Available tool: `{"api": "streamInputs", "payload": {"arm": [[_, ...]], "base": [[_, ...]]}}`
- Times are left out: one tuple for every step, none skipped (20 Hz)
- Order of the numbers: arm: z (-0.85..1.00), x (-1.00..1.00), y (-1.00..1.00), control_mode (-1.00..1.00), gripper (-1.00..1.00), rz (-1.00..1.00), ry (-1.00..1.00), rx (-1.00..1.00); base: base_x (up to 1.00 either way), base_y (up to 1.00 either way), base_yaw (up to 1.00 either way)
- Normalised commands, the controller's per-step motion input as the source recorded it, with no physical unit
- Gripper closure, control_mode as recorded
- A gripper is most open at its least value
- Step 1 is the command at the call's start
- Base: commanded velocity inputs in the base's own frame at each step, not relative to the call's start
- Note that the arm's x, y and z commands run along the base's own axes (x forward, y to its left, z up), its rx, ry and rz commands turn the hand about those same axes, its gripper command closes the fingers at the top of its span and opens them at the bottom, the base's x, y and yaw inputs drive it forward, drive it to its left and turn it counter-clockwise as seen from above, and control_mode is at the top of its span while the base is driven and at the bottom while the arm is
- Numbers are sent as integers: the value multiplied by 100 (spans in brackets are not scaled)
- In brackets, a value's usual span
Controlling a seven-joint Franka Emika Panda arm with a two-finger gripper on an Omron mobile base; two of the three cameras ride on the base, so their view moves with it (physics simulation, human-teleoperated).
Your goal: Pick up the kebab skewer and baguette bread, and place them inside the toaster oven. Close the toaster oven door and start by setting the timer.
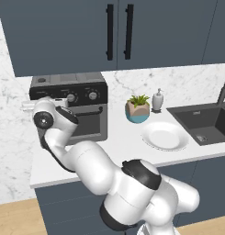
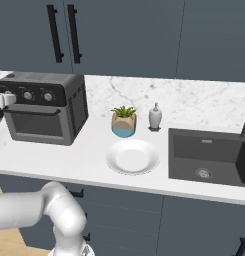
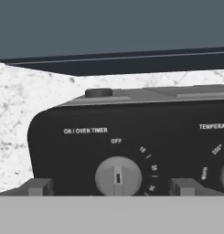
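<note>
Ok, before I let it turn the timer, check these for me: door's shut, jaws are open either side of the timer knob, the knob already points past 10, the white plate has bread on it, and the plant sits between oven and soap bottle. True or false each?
1. The toaster oven door is shut. True.
2. The gripper has its jaws open, one each side of the timer knob. True; they are apart from it.
3. The knob points past 10. False: its pointer stands straight up at OFF.
4. The white plate holds bread. False: nothing lies on it.
5. The potted plant sits between the toaster oven and the soap bottle. True.
</note>
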Motion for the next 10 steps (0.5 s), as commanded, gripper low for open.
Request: {"api": "streamInputs", "payload": {"arm": [[-4, 0, -24, -100, -100, 0, 0, 5], [0, 0, -11, -100, -100, 0, 0, 2], [0, 0, -5, -100, -100, 0, 0, 1], [0, 0, -4, -100, -100, 0, 0, 0], [0, 1, 0, -100, -100, 0, 0, 0], [0, 11, 0, -100, -100, 0, 0, 0], [-1, 10, 0, -100, -100, 0, 0, 0], [-2, 8, 0, -100, -100, 0, 0, 0], [-4, 16, 0, -100, -100, 0, 0, 0], [-2, 22, 19, -100, -100, 0, 0, 0]], "base": [[0, 0, 0], [0, 0, 0], [0, 0, 0], [0, 0, 0], [0, 0, 0], [0, 0, 0], [0, 0, 0], [0, 0, 0], [0, 0, 0], [0, 0, 0]]}}
